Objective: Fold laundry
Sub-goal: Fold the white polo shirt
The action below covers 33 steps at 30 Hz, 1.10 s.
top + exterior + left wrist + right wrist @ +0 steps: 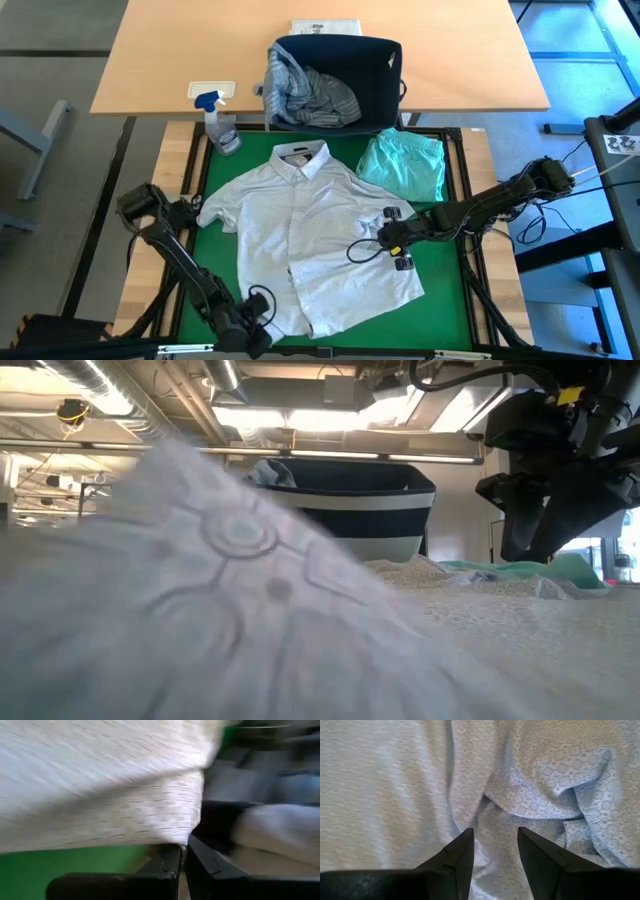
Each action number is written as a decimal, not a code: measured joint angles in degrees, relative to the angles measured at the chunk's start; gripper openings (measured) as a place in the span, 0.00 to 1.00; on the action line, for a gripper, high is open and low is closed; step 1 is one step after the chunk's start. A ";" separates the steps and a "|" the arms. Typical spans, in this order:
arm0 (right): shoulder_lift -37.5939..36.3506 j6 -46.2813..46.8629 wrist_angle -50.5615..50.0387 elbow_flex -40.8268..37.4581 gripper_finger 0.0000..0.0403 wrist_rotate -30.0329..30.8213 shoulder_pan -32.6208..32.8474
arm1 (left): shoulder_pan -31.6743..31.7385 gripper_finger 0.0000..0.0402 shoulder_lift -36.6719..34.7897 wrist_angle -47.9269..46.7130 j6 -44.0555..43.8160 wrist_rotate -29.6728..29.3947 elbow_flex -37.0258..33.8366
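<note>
My left hand (258, 333) is pinched shut on the pale patterned button-up shirt (310, 235)'s bottom hem; my right hand (398, 240) hovers part-open. Next, I think, I let go of the hem.

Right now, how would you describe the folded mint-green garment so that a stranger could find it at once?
Start from the green mat on the table, where a pale button-up shirt lies spread out. Go to the mat's far right corner, just in front of the dark fabric basket. There lies the mint-green garment, a small folded piece; it is the only mint-green thing, and the shirt beside it is pale grey.
</note>
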 joint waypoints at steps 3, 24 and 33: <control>0.00 0.00 0.12 0.00 0.37 0.00 0.00 | -0.06 0.03 -3.14 3.47 -5.85 1.52 0.08; -0.02 1.66 0.20 0.02 0.37 -0.62 0.00 | 0.52 0.33 -6.74 -9.43 -12.08 21.82 0.10; 1.23 1.63 13.58 0.12 0.38 -0.46 0.00 | 6.52 0.37 -14.79 -27.47 2.73 -8.03 0.10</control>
